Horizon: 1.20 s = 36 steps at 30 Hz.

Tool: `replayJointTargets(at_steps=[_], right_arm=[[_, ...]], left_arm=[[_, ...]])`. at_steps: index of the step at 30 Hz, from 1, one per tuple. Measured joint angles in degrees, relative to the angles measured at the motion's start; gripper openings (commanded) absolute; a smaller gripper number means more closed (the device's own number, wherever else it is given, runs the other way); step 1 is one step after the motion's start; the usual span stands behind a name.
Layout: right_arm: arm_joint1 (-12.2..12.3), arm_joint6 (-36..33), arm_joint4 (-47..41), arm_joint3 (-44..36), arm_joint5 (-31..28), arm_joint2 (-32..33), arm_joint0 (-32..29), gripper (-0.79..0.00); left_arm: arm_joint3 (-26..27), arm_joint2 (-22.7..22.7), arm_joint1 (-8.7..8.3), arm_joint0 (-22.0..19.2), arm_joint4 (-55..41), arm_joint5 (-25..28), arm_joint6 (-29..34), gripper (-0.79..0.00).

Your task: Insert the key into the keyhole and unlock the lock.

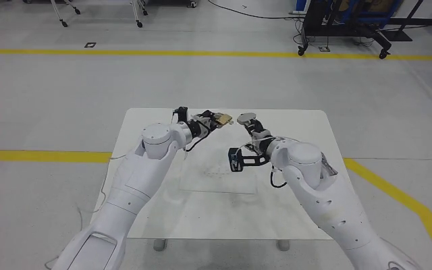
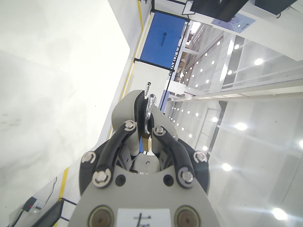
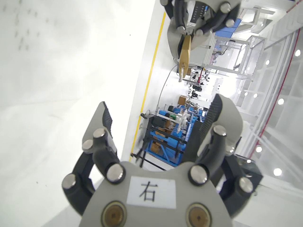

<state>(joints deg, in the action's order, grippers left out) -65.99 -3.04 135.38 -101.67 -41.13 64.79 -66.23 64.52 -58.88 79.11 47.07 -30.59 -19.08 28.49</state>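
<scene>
Left wrist view: left fingers (image 2: 124, 113) tight on lock (image 2: 147, 143)

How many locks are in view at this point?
1. The lock is clamped in the left gripper, held over the table near its far edge, opposite the open right gripper.

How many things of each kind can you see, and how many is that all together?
Grippers: 2 (left gripper shut on the lock, right gripper open and empty)
Lock: 1 (brass lock)
Key: 1 (silvery key sticking out of the lock's end)
Table: 1 (white table)
Total: 5
</scene>
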Motion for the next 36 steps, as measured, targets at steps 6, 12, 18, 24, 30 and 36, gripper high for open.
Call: replayJointTargets(at_steps=[6,12,18,24,30,36], right_arm=[[-0.31,4.57,-24.41,3.96,2.69,7.14,-3.34,-0.428],[-0.75,4.26,-28.44,4.32,4.84,4.96,-3.74,-0.453],[-0.90,2.87,-23.92,2.86,8.72,2.87,-2.85,-0.477],[-0.73,1.03,-19.41,1.83,9.92,2.22,-2.57,-0.554],[-0.85,0.12,-19.22,2.48,10.21,1.50,-2.04,-0.776],[-1.04,-1.36,-19.66,2.76,11.25,1.01,-1.85,-0.785]], left_arm=[[0.82,-0.41,0.04,0.67,0.44,4.18,0.56,-0.785],[1.59,0.32,0.26,0.74,0.96,4.53,1.59,-0.785],[2.05,1.05,0.39,0.53,2.21,3.66,2.34,-0.785],[3.32,0.78,0.28,1.09,3.10,3.09,2.51,-0.785],[4.52,0.18,0.09,1.85,3.67,2.68,2.74,-0.785],[5.49,-0.22,-0.07,2.46,4.40,2.53,2.92,-0.785]])
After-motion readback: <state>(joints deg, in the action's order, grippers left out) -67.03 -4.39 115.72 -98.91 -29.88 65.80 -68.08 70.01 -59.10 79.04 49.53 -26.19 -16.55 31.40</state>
